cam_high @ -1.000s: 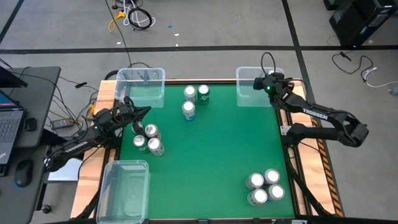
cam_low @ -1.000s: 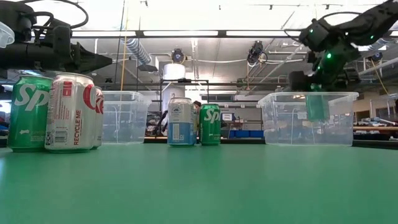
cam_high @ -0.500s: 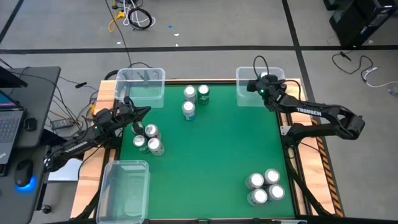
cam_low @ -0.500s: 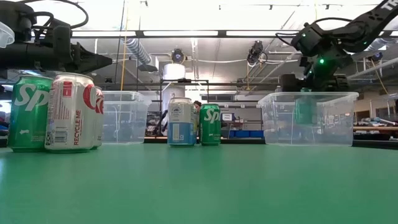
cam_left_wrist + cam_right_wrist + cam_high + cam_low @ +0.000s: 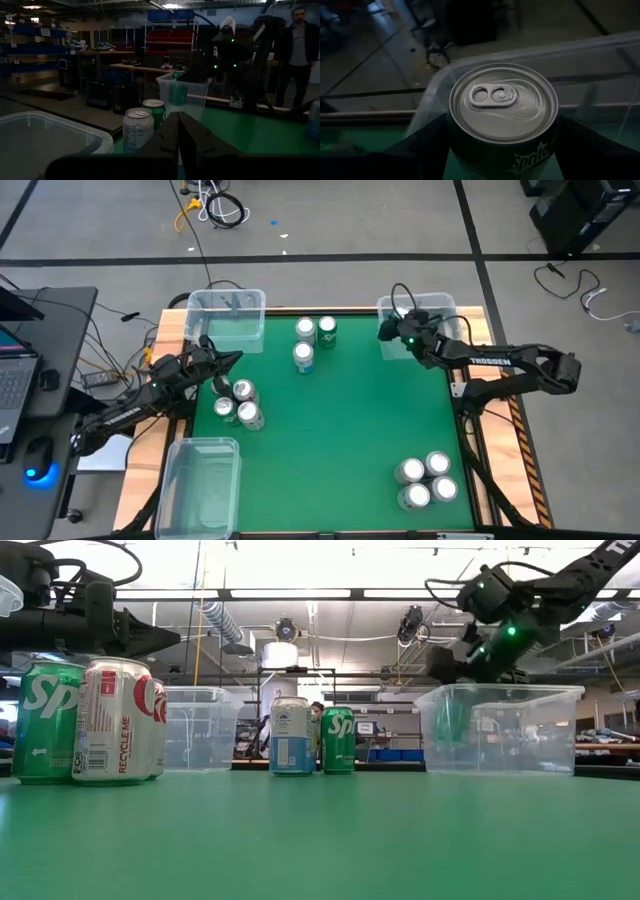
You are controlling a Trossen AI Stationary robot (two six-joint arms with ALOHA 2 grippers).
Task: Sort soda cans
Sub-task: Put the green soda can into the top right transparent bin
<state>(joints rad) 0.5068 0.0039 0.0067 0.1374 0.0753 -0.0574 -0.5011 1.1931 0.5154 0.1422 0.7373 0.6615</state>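
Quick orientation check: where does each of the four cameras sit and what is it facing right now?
High: above the table, straight down; both arms, left gripper shut, right gripper by the right bin.
Low: table height, facing the room; Sprite can mid-table.
Left wrist: past its shut fingers toward the far bin.
Right wrist: down on a held Sprite can.
Shared: high and low both show the right bin.

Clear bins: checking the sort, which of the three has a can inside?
The far right bin, beside the right pincer; a green can shows through its wall. The other two look empty.
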